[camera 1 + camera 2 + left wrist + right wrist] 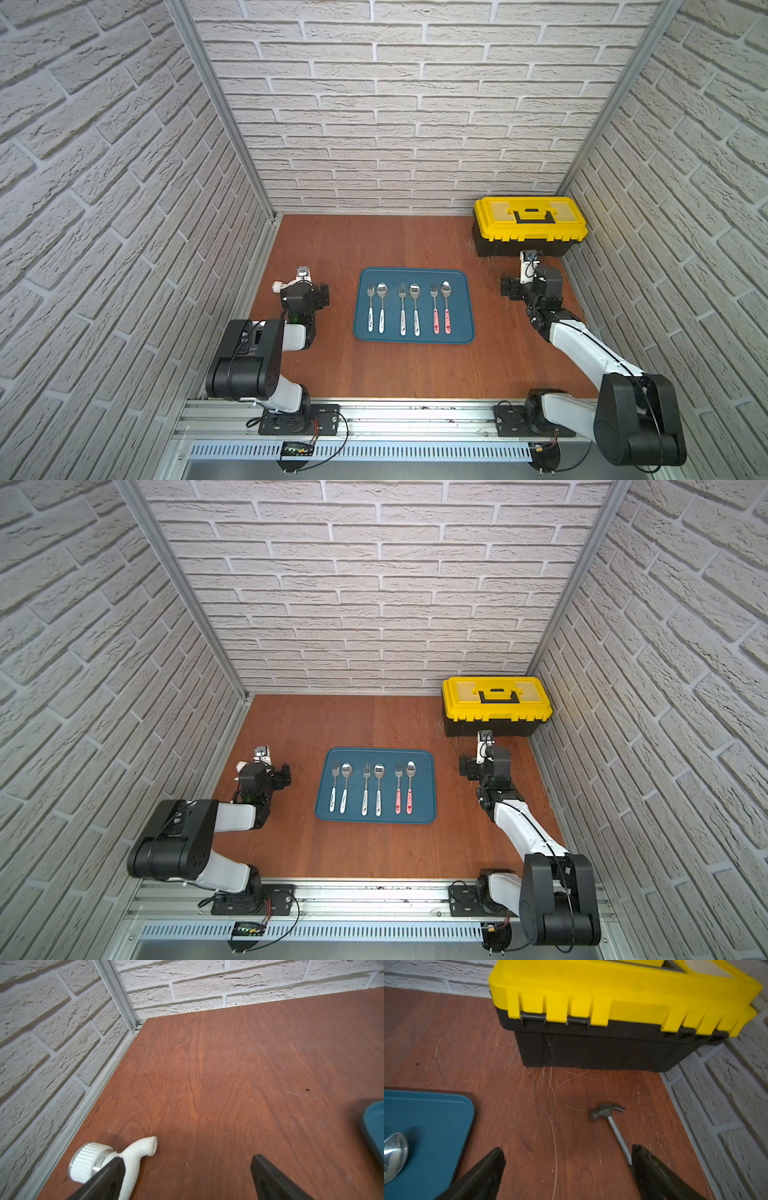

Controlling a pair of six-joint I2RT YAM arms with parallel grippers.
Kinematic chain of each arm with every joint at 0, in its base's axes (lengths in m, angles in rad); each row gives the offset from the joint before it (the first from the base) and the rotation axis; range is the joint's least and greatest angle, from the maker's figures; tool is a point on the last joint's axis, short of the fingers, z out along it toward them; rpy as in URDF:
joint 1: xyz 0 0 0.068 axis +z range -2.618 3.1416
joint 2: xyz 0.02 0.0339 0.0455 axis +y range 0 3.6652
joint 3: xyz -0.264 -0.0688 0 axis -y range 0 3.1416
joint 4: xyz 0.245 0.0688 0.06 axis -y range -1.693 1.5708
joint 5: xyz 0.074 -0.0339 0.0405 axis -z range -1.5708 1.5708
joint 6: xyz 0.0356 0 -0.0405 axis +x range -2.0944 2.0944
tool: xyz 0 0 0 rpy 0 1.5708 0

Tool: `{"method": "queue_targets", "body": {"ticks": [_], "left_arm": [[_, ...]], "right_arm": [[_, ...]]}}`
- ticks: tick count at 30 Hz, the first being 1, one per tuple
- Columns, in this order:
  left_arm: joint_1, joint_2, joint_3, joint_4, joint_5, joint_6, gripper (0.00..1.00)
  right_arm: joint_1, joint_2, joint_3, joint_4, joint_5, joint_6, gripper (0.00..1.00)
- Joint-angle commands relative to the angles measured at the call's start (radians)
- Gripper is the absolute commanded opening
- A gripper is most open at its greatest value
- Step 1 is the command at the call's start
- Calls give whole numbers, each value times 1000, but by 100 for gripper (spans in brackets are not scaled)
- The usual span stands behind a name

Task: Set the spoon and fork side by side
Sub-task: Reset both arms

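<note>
In both top views the tray (415, 277) sits mid-frame, each spoon (446, 309) just beside a fork (435, 309); reach in and you may nudge a neighbouring pair. Left wrist view: your left gripper (187, 1159), jaws apart, hangs beside a white fitting (136, 1152) at lower left that a sweep could drag. Right wrist view: right gripper (568, 1150) apart too, hammer (610, 1120) close by one finger, easily knocked

A robot lab's test cell: faux-brick panels (415, 124) in aluminium framing (222, 104) box in a wooden bench (415, 374), with left arm (291, 334) and right arm (582, 345) bolted to its front rail (415, 409).
</note>
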Motion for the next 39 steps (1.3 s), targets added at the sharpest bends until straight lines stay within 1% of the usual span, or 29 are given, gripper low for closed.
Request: {"method": "queue_targets", "body": {"ticks": [1, 2, 4, 5, 6, 7, 8, 9, 10, 11, 12, 13, 14, 15, 16, 17, 18, 19, 21, 22, 24, 28, 32, 39], "left_arm": [[-12, 29, 21, 173, 14, 53, 98], [-17, 6, 48, 83, 30, 50, 98], [-21, 21, 44, 125, 12, 61, 98], [-22, 11, 51, 78, 17, 52, 98], [-24, 24, 44, 120, 5, 61, 98], [-25, 12, 50, 89, 7, 56, 98], [-28, 20, 48, 103, 3, 59, 98], [-28, 19, 47, 107, -2, 63, 98], [-27, 14, 51, 87, 3, 57, 98], [-28, 21, 48, 108, -1, 61, 98], [-28, 15, 50, 91, 2, 57, 98], [-29, 19, 48, 101, -1, 60, 98], [-29, 16, 50, 97, 1, 61, 98], [-28, 16, 50, 92, 0, 59, 98], [-29, 19, 50, 101, -2, 61, 98], [-31, 16, 51, 92, -2, 60, 98], [-31, 20, 50, 99, -3, 62, 98], [-31, 17, 51, 93, -3, 61, 98], [-35, 18, 51, 96, -7, 66, 98], [-35, 17, 52, 94, -7, 66, 98], [-36, 18, 52, 94, -8, 66, 98], [-36, 17, 52, 95, -9, 66, 98], [-36, 18, 51, 94, -8, 66, 98], [-36, 18, 51, 94, -8, 64, 98]], "right_arm": [[-7, 66, -9, 189, -113, 46, 99], [-6, 100, -23, 235, -124, 54, 99], [-7, 179, -60, 344, -96, 66, 99], [-8, 209, -59, 379, -83, 80, 99], [-8, 191, -33, 290, -81, 78, 99], [-8, 191, -40, 316, -46, 112, 99], [-9, 200, -70, 388, -15, 151, 99], [-10, 206, -101, 455, -1, 163, 99], [-10, 228, -136, 553, -32, 148, 99], [2, 239, -154, 606, -78, 111, 99], [25, 251, -157, 599, -95, 67, 99], [51, 299, -184, 714, -121, 30, 99], [65, 361, -222, 872, -149, 15, 100], [72, 339, -235, 853, -124, 10, 99], [78, 297, -233, 778, -88, 9, 99], [86, 298, -227, 774, -84, -2, 99], [94, 330, -215, 806, -107, -17, 99], [97, 351, -191, 793, -121, -20, 99], [95, 304, -149, 635, -49, 10, 99], [93, 316, -141, 632, -34, 24, 99], [93, 342, -165, 729, -29, 24, 99], [93, 315, -149, 652, -29, 23, 99], [93, 330, -165, 707, -34, 21, 99], [95, 329, -163, 705, -34, 20, 99]]}}
